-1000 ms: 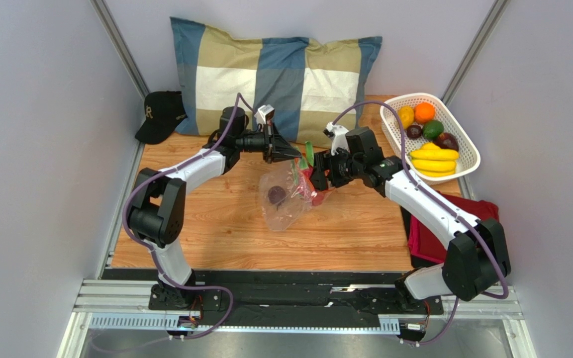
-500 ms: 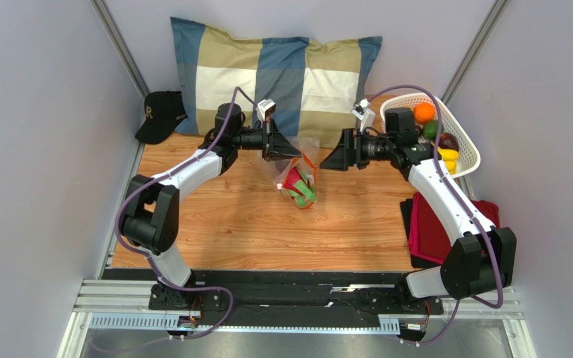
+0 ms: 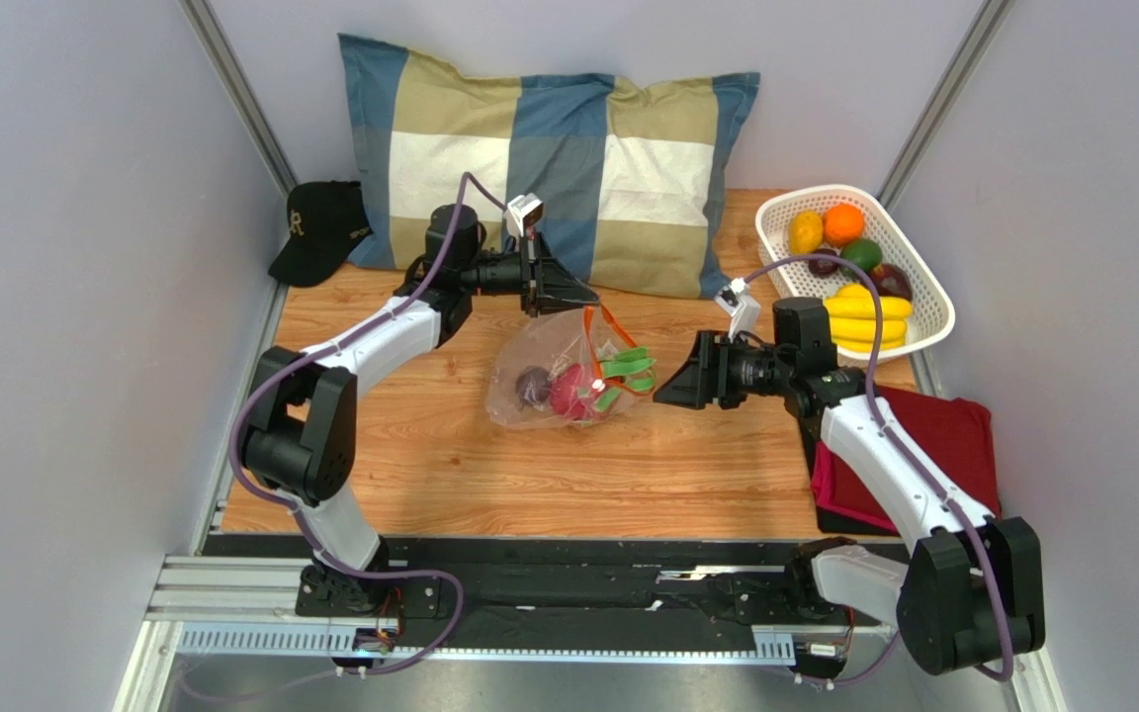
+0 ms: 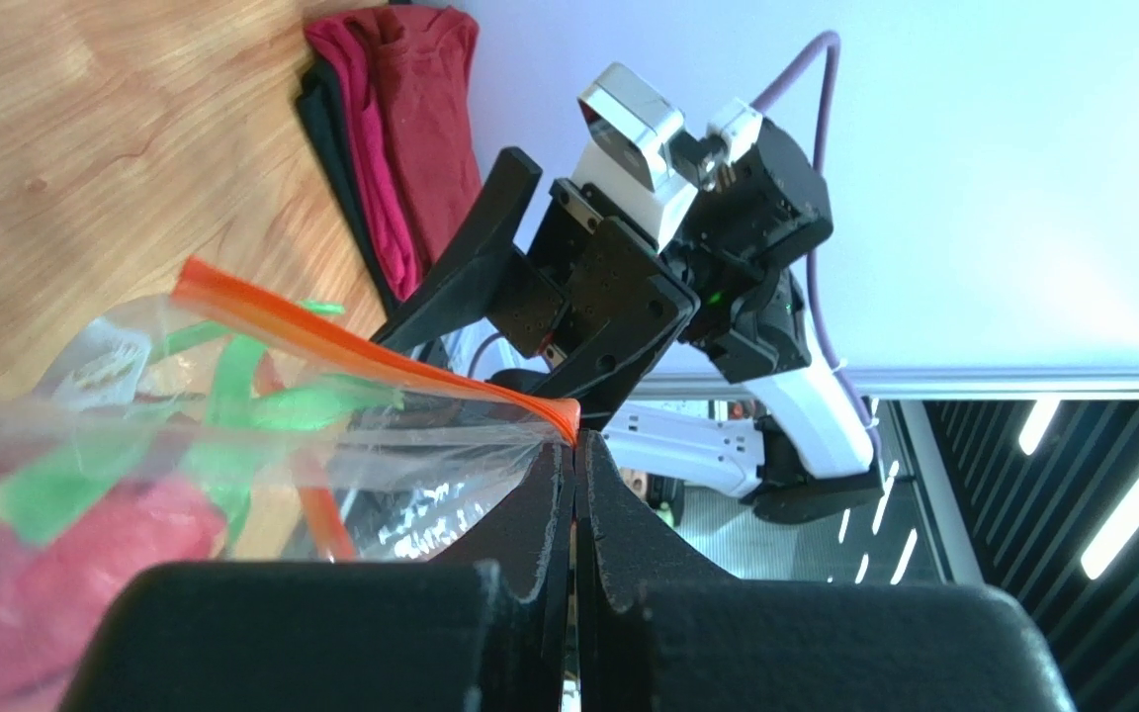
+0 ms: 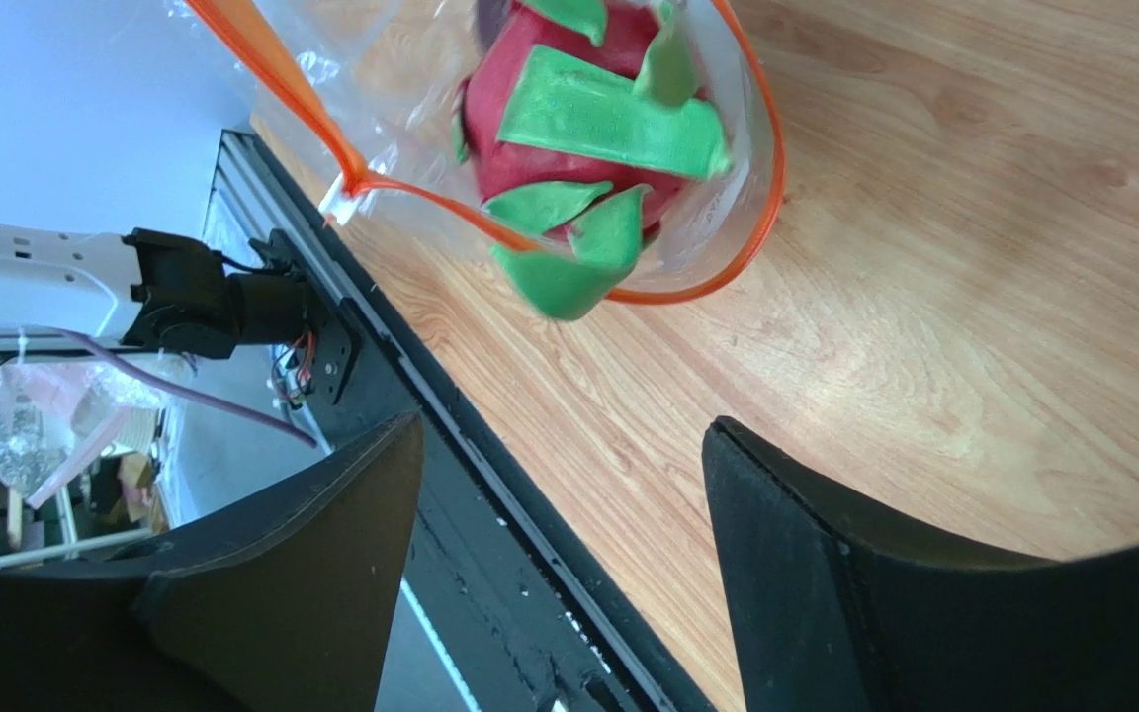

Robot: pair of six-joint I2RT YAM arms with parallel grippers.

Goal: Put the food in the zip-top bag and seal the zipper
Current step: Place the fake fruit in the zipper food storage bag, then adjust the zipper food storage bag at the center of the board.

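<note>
The clear zip-top bag [image 3: 528, 398] lies on the wooden table, its mouth facing right. My left gripper [image 3: 579, 303] is shut on the top corner of the bag at the end of the orange-red zipper [image 4: 368, 349]. Inside the bag are the magenta dragon fruit [image 3: 576, 392] with green tips and a dark purple piece [image 3: 533, 386]. The dragon fruit [image 5: 591, 104] pokes out of the open zipper loop [image 5: 761, 178]. My right gripper [image 3: 666, 390] hovers just right of the mouth, open and empty [image 5: 564, 427]. More food, with bananas [image 3: 865, 316] and an orange [image 3: 843, 223], sits in the basket.
A white lattice basket [image 3: 764, 249] stands at the back right. A checked pillow [image 3: 546, 163] and a black cap [image 3: 320, 226] lie along the back edge. A red folded cloth [image 3: 925, 453] lies under the right arm.
The right gripper let go of the dragon fruit in the bag, drew back toward the basket, then came down low beside the bag's mouth. The bag has swung and now spreads leftward.
</note>
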